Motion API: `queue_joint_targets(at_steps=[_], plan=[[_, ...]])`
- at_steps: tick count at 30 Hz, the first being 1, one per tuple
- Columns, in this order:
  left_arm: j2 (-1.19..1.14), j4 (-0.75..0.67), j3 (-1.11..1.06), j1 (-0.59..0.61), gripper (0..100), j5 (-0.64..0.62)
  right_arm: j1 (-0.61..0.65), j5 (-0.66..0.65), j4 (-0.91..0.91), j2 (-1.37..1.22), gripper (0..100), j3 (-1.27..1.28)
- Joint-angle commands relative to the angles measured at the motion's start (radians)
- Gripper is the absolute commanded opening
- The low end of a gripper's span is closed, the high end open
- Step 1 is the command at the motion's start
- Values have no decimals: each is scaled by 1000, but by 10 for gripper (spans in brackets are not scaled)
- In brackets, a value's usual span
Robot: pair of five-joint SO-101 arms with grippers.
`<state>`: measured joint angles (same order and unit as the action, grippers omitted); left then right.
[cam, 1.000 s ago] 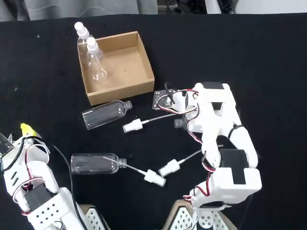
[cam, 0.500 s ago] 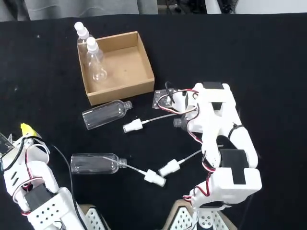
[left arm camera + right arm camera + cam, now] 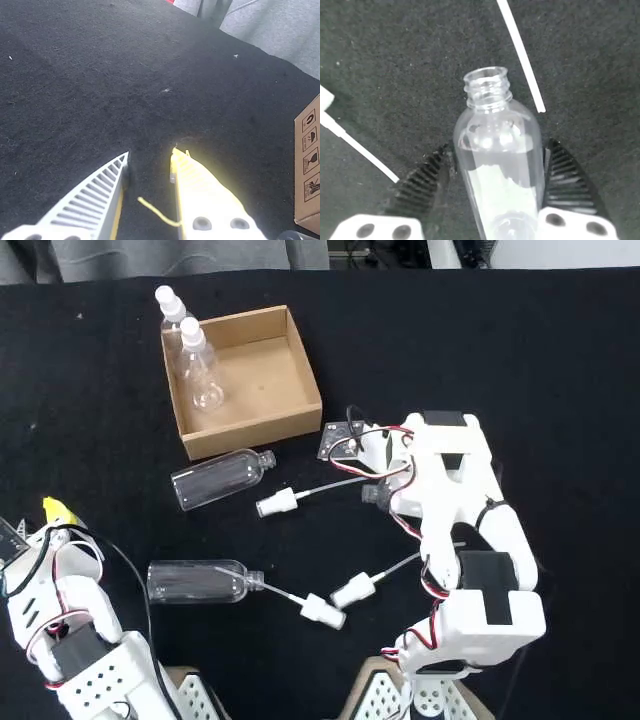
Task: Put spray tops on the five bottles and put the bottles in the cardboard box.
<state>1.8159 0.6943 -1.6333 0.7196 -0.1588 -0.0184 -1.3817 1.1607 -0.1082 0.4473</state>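
Nearest in, at the left corner, the left hand [image 3: 149,157] hovers over the black desk [image 3: 540,370]. Its white and yellow fingers are a little apart, with only a thin yellow strand between them.

Just beyond it the near bottle [image 3: 197,582] lies flat on its side, long axis across the desk, open neck pointing right. The near spray top [image 3: 322,612] has its thin tube slid into that neck, but the white head sits well outside, off to the right and not seated. Just beside that head lies the second spray top [image 3: 352,590], its tube slanting away to the right, under the right arm.

Now the right hand [image 3: 500,147], mid-desk: black fingers on either side of the open bottle [image 3: 492,130], closing but not yet pinching its clear body. That bottle's long axis runs along the hand, bare threaded mouth pointing out past the fingertips, no top on it. A tube lies on the cloth just beyond the mouth.

Further on, the third spray top [image 3: 278,504] lies flat, its tube running right towards the right arm. Just behind it the middle bottle [image 3: 220,478] lies on its side, uncapped, neck aimed right and slightly away, close to the near wall of the cardboard box [image 3: 255,430].

In the box, one capped bottle [image 3: 200,370] stands upright against the left wall. The far capped bottle [image 3: 172,320] stands upright at the far-left corner; whether its base is inside, I cannot tell
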Motion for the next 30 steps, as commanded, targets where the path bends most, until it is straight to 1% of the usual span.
queue_joint_targets(at_steps=[1,4,7,9,18,25,30], plan=[[9,-23,18,-21,123,-3,21,11,-18,56,227,-2],[9,-23,18,-21,123,-3,14,12,-12,65,205,-5],[9,-23,18,-21,123,-3,12,12,-11,67,120,-8],[9,-23,18,-21,123,-3,12,12,-6,67,87,-8],[9,-23,16,-21,123,-3,12,12,167,67,82,-111],[9,-23,16,-21,123,-3,14,14,371,67,82,-243],[9,-23,16,-21,123,-3,14,95,466,105,81,-309]])
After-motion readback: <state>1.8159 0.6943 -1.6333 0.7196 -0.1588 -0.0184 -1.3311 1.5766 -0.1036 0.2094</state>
